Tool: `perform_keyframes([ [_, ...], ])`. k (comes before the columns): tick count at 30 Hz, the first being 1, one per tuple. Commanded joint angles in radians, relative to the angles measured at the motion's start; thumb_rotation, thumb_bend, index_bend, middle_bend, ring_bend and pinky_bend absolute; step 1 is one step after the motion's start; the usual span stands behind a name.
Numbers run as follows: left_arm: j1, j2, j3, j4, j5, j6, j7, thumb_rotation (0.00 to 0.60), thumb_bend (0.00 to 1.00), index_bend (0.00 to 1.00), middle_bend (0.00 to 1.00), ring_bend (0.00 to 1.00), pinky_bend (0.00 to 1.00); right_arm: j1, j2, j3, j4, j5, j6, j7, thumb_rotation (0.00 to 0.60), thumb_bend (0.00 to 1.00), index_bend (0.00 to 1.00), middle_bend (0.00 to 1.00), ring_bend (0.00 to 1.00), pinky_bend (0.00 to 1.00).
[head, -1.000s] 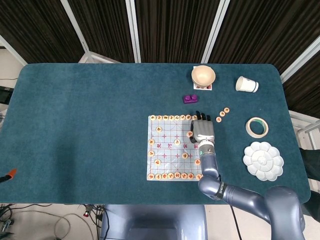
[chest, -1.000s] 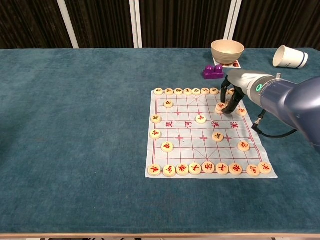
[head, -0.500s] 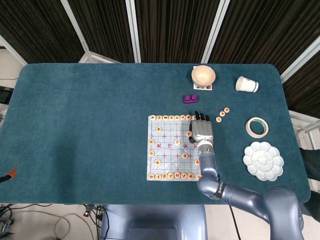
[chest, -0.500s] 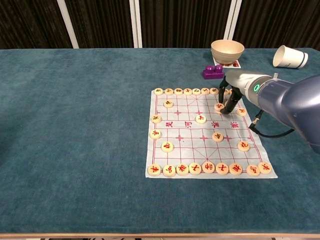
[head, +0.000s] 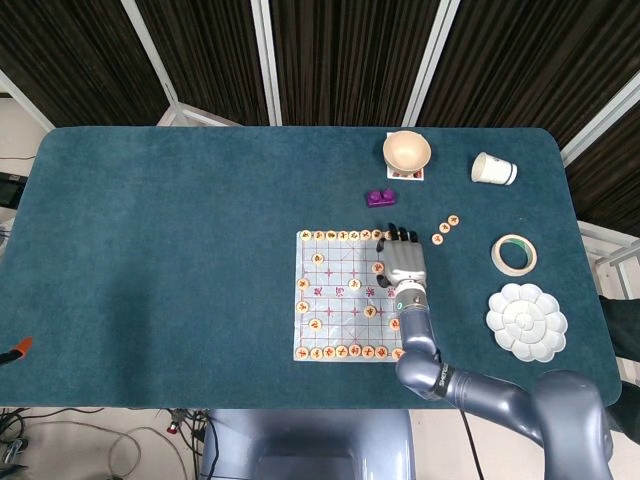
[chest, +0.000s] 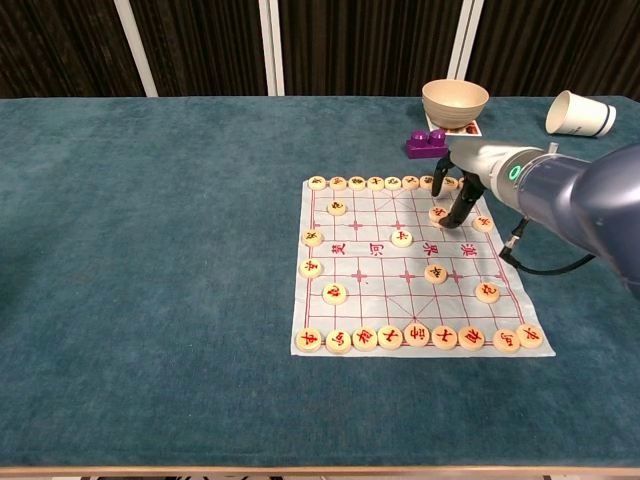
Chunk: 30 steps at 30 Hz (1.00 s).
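A paper Chinese chess board (head: 345, 300) (chest: 380, 270) lies on the teal table, with round wooden pieces along its near and far rows and a few in the middle. My right hand (head: 403, 262) (chest: 468, 185) hangs over the board's far right part, fingers pointing mostly level toward the far edge. Its dark fingertips (chest: 455, 212) stand against one chess piece (chest: 437, 213) (head: 379, 268) that sits on the board. Whether the piece is pinched or only touched does not show. The tip of my left hand appears at the left edge of the head view.
Beyond the board stand a purple block (head: 379, 197) (chest: 426, 143), a beige bowl (head: 407, 150) (chest: 455, 100) and a tipped paper cup (head: 494, 169) (chest: 580, 114). To the right lie three loose pieces (head: 444, 227), a tape roll (head: 514, 254) and a white palette (head: 526, 322).
My right hand has shifted slightly left and toward the far edge, its fingers opening a little. The piece has barely moved.
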Motion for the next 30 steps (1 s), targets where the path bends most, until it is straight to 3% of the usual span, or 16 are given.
perform_keyframes([
  [1,0.0,0.0,0.0,0.0,0.0,0.0,0.0,0.6,0.0,0.08,0.0,0.0,0.0,-0.002,0.028,0.007,-0.044,0.0,0.015,-0.003,0.6,0.38,0.32,0.0,0.0,0.08],
  [5,0.0,0.0,0.0,0.0,0.001,0.001,-0.001,0.6,0.0,0.08,0.0,0.0,0.0,-0.011,0.08,0.012,-0.134,-0.013,0.039,-0.003,0.6,0.38,0.25,0.0,0.0,0.08],
  [8,0.001,0.001,-0.001,-0.001,-0.001,0.001,-0.002,0.6,0.0,0.08,0.0,0.0,0.0,-0.042,0.158,0.022,-0.263,-0.059,0.078,0.029,0.6,0.38,0.21,0.0,0.0,0.08],
  [14,0.004,0.005,0.001,-0.005,0.008,0.008,-0.009,0.6,0.0,0.08,0.0,0.0,0.0,-0.194,0.38,-0.013,-0.572,-0.273,0.183,0.168,0.6,0.38,0.15,0.0,0.0,0.07],
  [18,0.007,0.005,0.007,-0.012,0.019,0.013,-0.005,0.6,0.0,0.08,0.0,0.0,0.0,-0.347,0.531,-0.104,-0.718,-0.484,0.245,0.317,0.6,0.38,0.14,0.0,0.0,0.06],
  [21,0.009,0.004,0.009,-0.016,0.024,0.017,-0.001,0.6,0.0,0.08,0.0,0.0,0.0,-0.453,0.61,-0.185,-0.756,-0.655,0.294,0.438,0.6,0.38,0.14,0.0,0.0,0.06],
  [25,0.011,0.003,0.01,-0.02,0.029,0.025,0.003,0.6,0.0,0.08,0.0,0.0,0.0,-0.598,0.646,-0.317,-0.722,-0.91,0.43,0.56,0.6,0.38,0.14,0.0,0.0,0.06],
  [30,0.012,0.002,0.008,-0.018,0.027,0.026,-0.001,0.6,0.0,0.08,0.0,0.0,0.0,-0.751,0.6,-0.451,-0.612,-1.12,0.603,0.616,0.6,0.38,0.14,0.0,0.0,0.05],
])
